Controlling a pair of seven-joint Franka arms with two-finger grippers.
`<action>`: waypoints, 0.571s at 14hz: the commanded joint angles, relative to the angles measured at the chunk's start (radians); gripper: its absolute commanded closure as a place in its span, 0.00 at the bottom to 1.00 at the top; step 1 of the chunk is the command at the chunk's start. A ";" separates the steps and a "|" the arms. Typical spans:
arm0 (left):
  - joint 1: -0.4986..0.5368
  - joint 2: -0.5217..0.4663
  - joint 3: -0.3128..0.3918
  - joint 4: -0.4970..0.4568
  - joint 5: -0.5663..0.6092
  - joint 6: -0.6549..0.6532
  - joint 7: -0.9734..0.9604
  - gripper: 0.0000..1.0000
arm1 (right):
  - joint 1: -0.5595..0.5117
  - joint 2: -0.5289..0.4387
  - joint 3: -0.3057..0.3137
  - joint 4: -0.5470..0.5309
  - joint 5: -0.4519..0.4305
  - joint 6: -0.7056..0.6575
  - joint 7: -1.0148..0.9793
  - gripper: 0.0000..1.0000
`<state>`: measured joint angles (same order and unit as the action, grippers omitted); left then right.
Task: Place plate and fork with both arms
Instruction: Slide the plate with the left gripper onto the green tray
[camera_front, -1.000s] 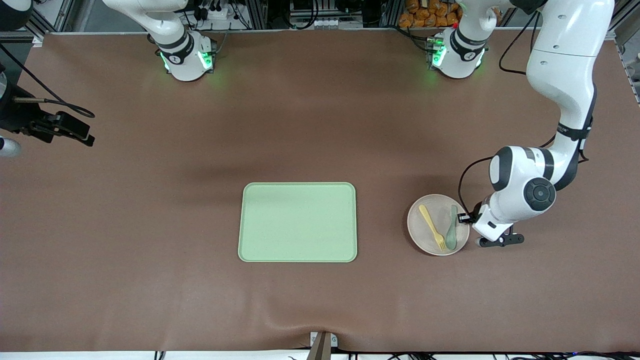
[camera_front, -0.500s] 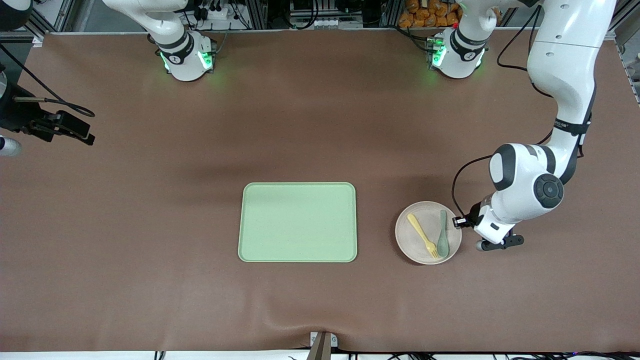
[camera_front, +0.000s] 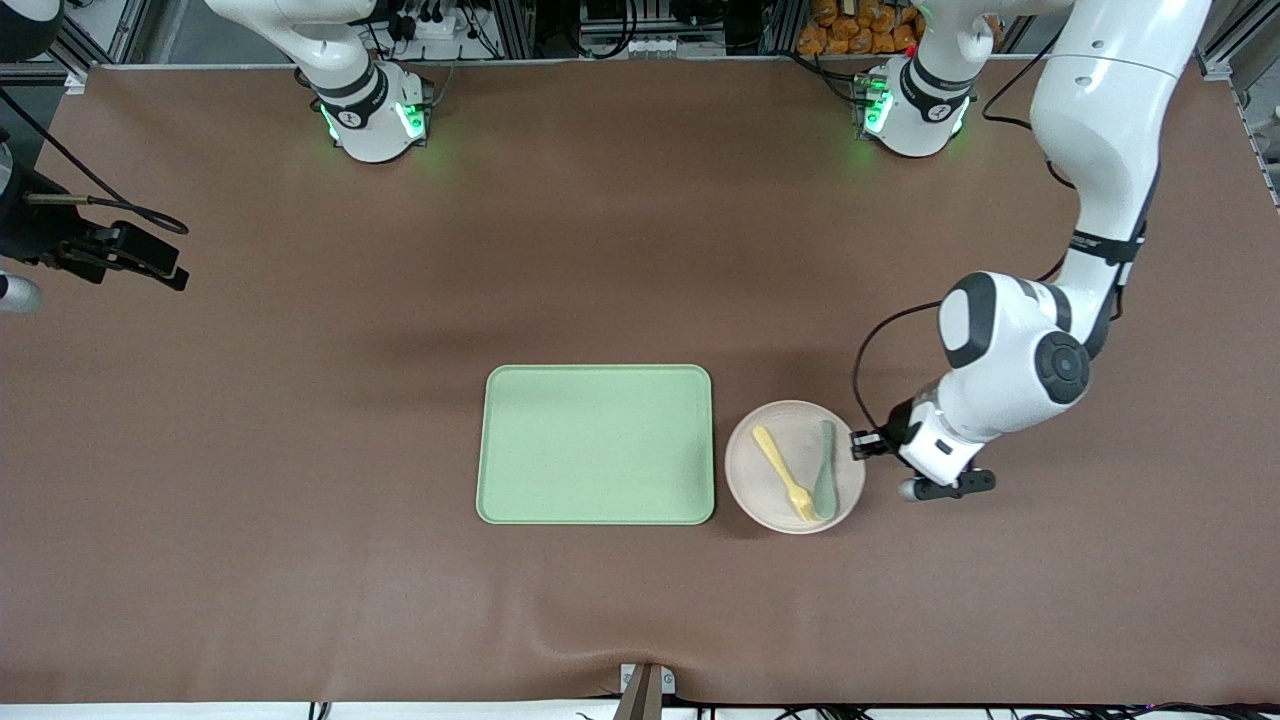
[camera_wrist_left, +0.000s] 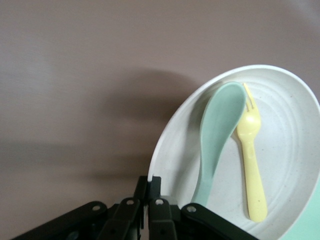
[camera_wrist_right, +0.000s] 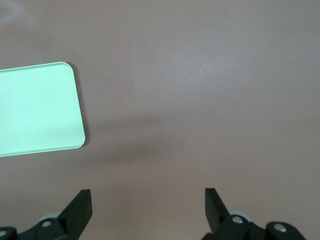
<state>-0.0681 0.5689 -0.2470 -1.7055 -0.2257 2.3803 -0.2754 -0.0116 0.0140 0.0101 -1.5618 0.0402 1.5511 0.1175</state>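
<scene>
The plate (camera_front: 795, 467) sat just beside the tray (camera_front: 597, 444), toward the left arm's end, carrying the fork (camera_front: 782, 473) and spoon (camera_front: 824, 470). The left gripper (camera_wrist_left: 150, 186) was clamped on its rim, seen in the left wrist view. The right gripper (camera_wrist_right: 148, 205), fingers apart, waited near the tray's corner.

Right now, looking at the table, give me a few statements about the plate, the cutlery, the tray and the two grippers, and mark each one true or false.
1. The fork and the spoon both lie on the plate. True.
2. The plate sits on the tray. False: it is beside the tray, toward the left arm's end of the table.
3. The left gripper is shut on the plate's rim. True.
4. The right gripper holds the fork. False: it is open and empty, over bare table near a corner of the tray.
5. The tray carries a cup. False: nothing lies on it.
</scene>
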 joint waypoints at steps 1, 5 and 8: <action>-0.102 0.074 -0.003 0.110 -0.012 0.005 -0.100 1.00 | -0.010 0.004 0.005 0.019 0.006 -0.017 -0.007 0.00; -0.186 0.169 -0.002 0.213 -0.014 0.005 -0.120 1.00 | -0.010 0.004 0.005 0.017 0.004 -0.017 -0.007 0.00; -0.243 0.225 0.003 0.270 -0.014 0.007 -0.120 1.00 | -0.016 0.004 0.004 0.012 0.004 -0.020 -0.009 0.00</action>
<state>-0.2775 0.7428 -0.2545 -1.5092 -0.2258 2.3878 -0.3964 -0.0122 0.0140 0.0094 -1.5617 0.0402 1.5470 0.1175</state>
